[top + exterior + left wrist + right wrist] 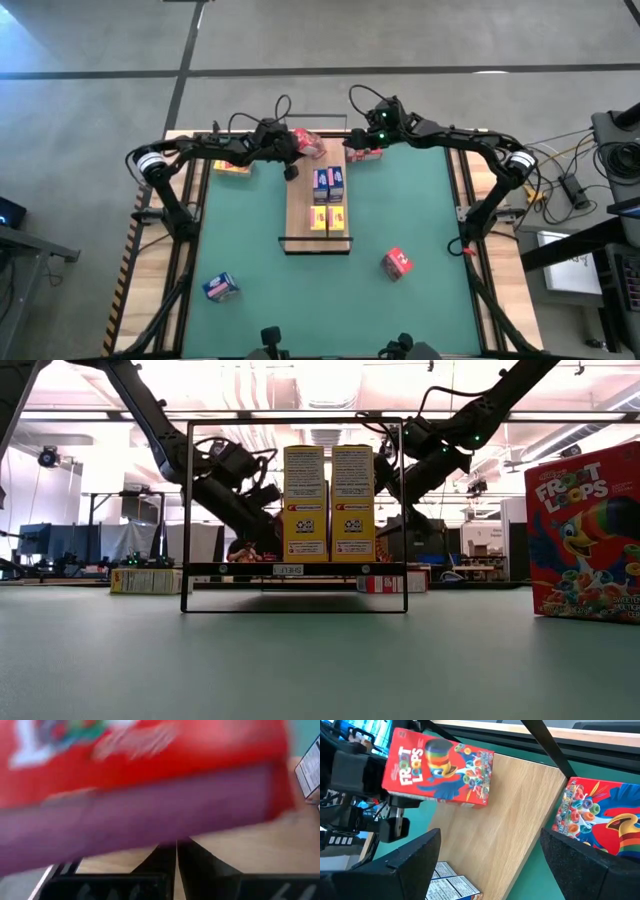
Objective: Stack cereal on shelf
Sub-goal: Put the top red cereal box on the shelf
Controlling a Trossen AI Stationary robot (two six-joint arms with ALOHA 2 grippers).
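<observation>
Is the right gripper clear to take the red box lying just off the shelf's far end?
Probably yes. The right gripper hangs open close to that red box, nothing lies between them, and the left gripper is busy at another red box on the shelf.

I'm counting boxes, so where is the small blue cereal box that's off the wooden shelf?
In the high view, the small blue cardboard cereal box lies alone on the green mat, near the table's front left corner, left of the light-wood shelf board.

Robotics lab: concrete floor (300, 35), cables (565, 165), equipment racks (60, 545).
</observation>
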